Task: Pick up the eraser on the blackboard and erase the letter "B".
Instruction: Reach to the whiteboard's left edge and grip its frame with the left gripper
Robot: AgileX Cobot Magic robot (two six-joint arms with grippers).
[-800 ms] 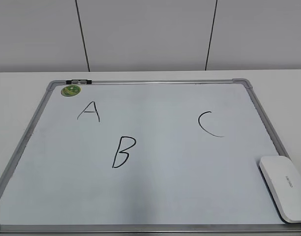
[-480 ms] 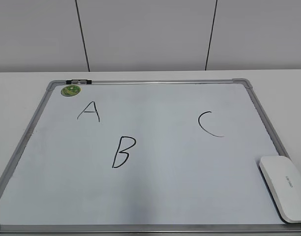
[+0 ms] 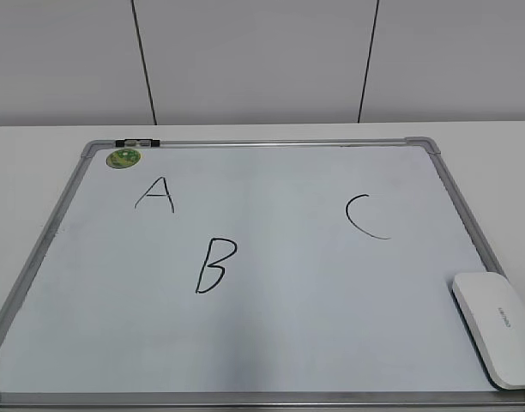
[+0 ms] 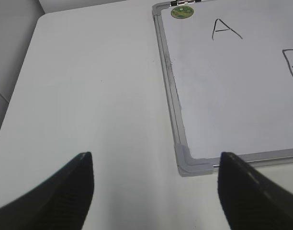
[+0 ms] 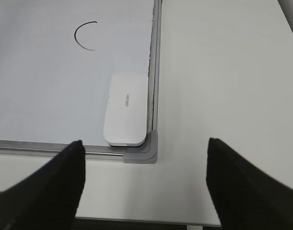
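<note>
The white eraser [image 3: 496, 326] lies flat in the near right corner of the blackboard [image 3: 262, 143]; it also shows in the right wrist view [image 5: 127, 109]. The letter "B" [image 3: 215, 265] is drawn left of the board's middle, and part of it shows at the edge of the left wrist view [image 4: 292, 64]. My right gripper [image 5: 145, 184] is open and empty, over the bare table just in front of the eraser's corner. My left gripper [image 4: 156, 184] is open and empty, in front of the board's near left corner [image 4: 192, 163]. Neither gripper shows in the exterior view.
A black "A" [image 3: 156, 195] and a black "C" [image 3: 364, 215] are on the board. A round green magnet [image 3: 123, 158] sits at its far left corner. A white table [image 4: 89, 96] surrounds the board; its front edge [image 5: 137, 220] is just below my right gripper.
</note>
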